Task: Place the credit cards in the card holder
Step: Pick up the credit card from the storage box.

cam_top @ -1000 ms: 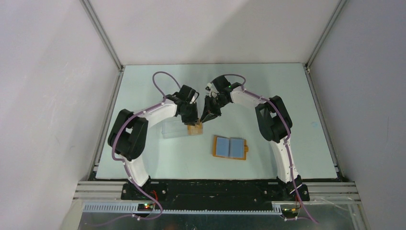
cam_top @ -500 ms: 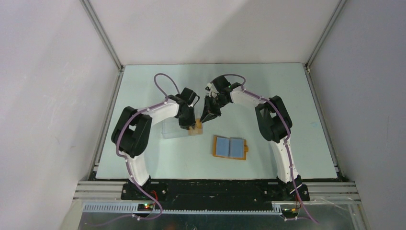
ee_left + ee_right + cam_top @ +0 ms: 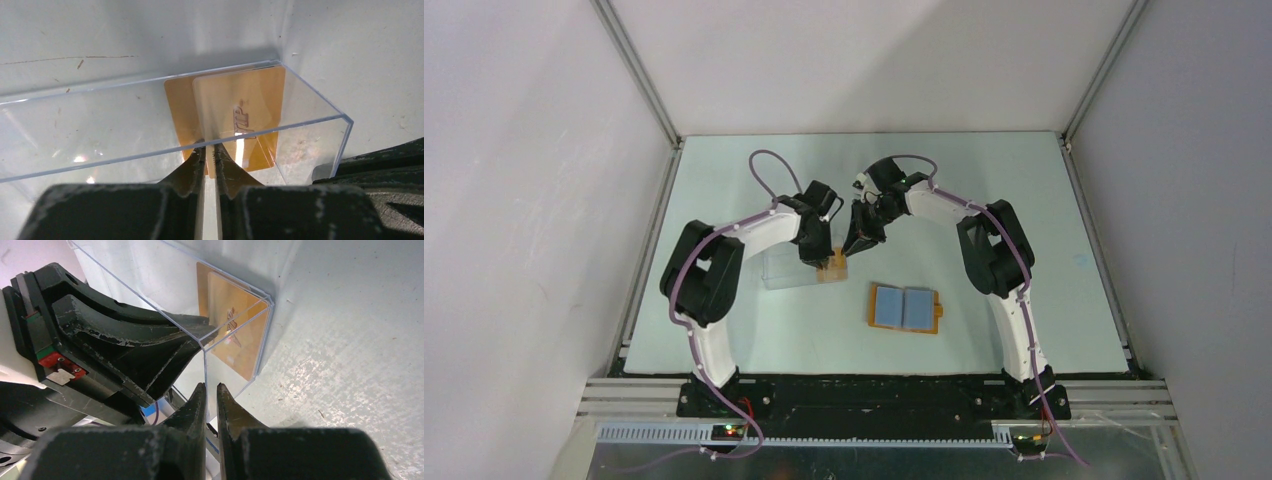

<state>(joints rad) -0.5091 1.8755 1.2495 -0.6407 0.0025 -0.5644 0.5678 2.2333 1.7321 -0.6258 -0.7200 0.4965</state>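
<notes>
- Fingers [image 3: 192, 167] of the left gripper [image 3: 208, 149] are almost shut, with only a thin slit between them.
- Their tips reach inside a clear box [image 3: 100, 125] and are at the left edge of the front one of two orange cards [image 3: 235, 110].
- These cards lie flat at the right end of the box. One sits a little in front of the other, and they overlap.
- On the front card there is a pale mark, but it is too small to read.
- Fingers [image 3: 197, 405] of the right gripper [image 3: 210, 387] are nearly shut too.
- One thin wall of the clear box runs down into the slit between them, so this gripper is pinching the box at the end where the cards are.
- From the right wrist camera, the black fingers of the left gripper poke into the box from the left and touch the cards [image 3: 235, 340].
- Seen from above, the two grippers meet near the middle of the pale green table [image 3: 1024, 200], with the cards [image 3: 832, 270] just under them.
- From there the box [image 3: 782, 270] lies flat and stretches to the left.
- The wallet [image 3: 905, 308] lies open on the table, near the box and closer to the arm bases, a bit to the right.
- It shows two blue panels [image 3: 891, 306] facing up and a small orange tab [image 3: 938, 312] on its right edge.
- Nothing touches the wallet.
</notes>
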